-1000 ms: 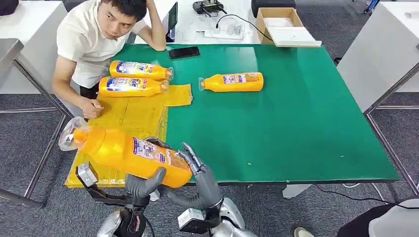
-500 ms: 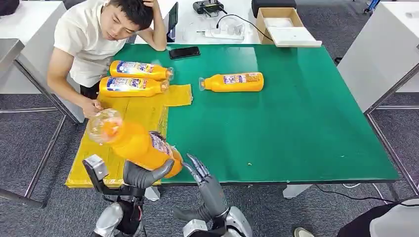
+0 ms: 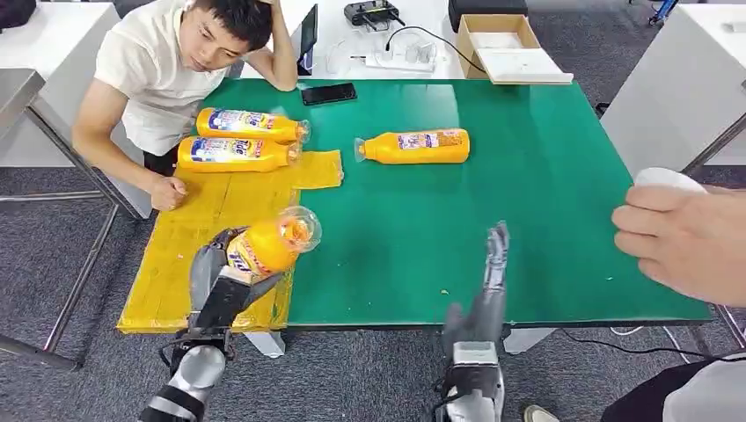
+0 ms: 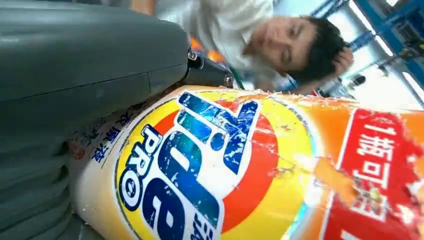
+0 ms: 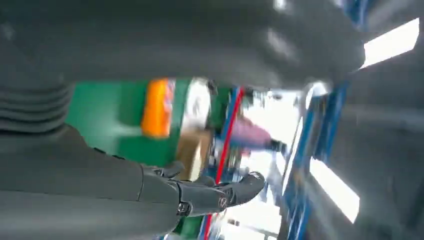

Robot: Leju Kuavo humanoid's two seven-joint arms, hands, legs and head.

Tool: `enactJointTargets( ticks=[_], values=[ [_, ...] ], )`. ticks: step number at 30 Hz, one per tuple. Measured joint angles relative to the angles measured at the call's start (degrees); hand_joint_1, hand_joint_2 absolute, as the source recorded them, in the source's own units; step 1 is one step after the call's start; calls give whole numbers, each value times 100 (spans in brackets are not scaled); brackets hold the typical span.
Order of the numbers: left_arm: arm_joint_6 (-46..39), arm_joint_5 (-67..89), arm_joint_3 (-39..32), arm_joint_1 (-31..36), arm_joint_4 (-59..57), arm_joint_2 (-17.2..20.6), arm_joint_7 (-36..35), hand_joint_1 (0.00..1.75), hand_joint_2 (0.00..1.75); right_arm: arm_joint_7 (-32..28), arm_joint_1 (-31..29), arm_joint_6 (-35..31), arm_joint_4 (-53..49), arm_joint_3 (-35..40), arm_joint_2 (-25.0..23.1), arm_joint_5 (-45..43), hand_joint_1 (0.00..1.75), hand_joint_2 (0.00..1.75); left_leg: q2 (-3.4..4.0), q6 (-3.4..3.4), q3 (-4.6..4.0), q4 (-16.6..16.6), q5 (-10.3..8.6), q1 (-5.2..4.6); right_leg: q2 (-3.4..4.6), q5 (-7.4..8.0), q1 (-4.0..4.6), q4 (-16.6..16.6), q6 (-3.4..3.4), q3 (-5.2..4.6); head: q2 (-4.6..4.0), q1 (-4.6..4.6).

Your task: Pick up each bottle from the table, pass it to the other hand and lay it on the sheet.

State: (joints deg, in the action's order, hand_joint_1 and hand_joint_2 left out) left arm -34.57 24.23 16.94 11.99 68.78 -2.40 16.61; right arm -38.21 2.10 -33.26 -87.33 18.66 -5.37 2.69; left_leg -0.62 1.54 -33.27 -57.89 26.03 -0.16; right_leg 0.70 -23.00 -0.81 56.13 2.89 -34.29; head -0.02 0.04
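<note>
My left hand [image 3: 218, 281] grips an orange detergent bottle [image 3: 266, 243] above the yellow sheet [image 3: 193, 237] at the table's near left, its clear cap pointing right. The left wrist view shows the bottle's label [image 4: 215, 165] close up against my left hand [image 4: 75, 80]. My right hand [image 3: 488, 286] stands open at the table's front edge, fingers stretched upward, empty. In the right wrist view my right hand [image 5: 200, 190] looks blurred. Two more bottles [image 3: 236, 152] lie on the sheet's far end. Another bottle [image 3: 413, 146] lies on the green table.
A person [image 3: 167, 70] leans on the far left corner with one hand on the sheet. Another person's hand [image 3: 686, 237] holding something white enters from the right. A phone [image 3: 327, 93] lies at the far edge of the green table [image 3: 528, 229].
The right hand let go of the bottle and swung right, fingers now stretched open. The left hand carried the bottle forward over the sheet and turned it. A person's hand appeared at right.
</note>
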Motion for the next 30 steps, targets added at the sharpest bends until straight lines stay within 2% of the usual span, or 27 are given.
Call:
enactJointTargets(
  ticks=[7,13,18,24,25,26,27,28,30],
  values=[
    [-206,395,-28,366,-666,-35,-169,175,175,0,85,162,-346,-546,-241,-31,0,0,0,0,-3,0,0,0,-1,0,0,1,1,-3,2,0],
    [-503,2164,-76,1350,-2232,15,-1207,175,175,0,44,509,-298,-677,-492,-59,0,0,1,-3,-3,0,-3,2,-1,1,1,2,0,-1,2,-2],
    [-83,2862,-81,1900,-3392,85,-1922,175,175,0,-9,649,-127,-769,-602,-114,0,0,1,-4,-3,0,-6,2,-1,2,1,7,0,-2,2,0],
    [419,3264,-74,2276,-3995,131,-2068,175,175,0,-90,640,170,-808,-623,50,0,0,-9,-4,0,0,-5,1,-5,0,-1,4,-1,6,0,0],
    [472,3341,-66,2317,-4041,131,-2085,168,175,0,-98,640,214,-808,-623,52,0,0,-10,-4,1,0,-5,1,-6,0,-1,4,-1,8,2,0],
    [513,3395,-59,2350,-4084,131,-2101,154,175,0,-105,644,280,-810,-626,52,0,0,-8,-4,3,0,-5,1,-5,0,-1,3,-1,9,0,0],
    [535,3397,-57,2367,-4102,131,-2098,155,175,0,-112,644,316,-810,-626,52,0,0,-6,-4,5,0,-5,1,-5,1,0,3,-1,9,2,-2],
    [603,3362,-57,2381,-4117,131,-2037,131,175,0,-116,647,358,-812,-626,50,0,0,-3,-4,7,0,-5,1,-5,2,0,3,-2,10,2,0],
    [897,3003,-81,2404,-4124,105,-1656,131,175,0,-126,649,454,-814,-626,63,0,0,-4,-4,15,0,-6,1,-5,3,0,5,-4,16,2,0]
  ],
)
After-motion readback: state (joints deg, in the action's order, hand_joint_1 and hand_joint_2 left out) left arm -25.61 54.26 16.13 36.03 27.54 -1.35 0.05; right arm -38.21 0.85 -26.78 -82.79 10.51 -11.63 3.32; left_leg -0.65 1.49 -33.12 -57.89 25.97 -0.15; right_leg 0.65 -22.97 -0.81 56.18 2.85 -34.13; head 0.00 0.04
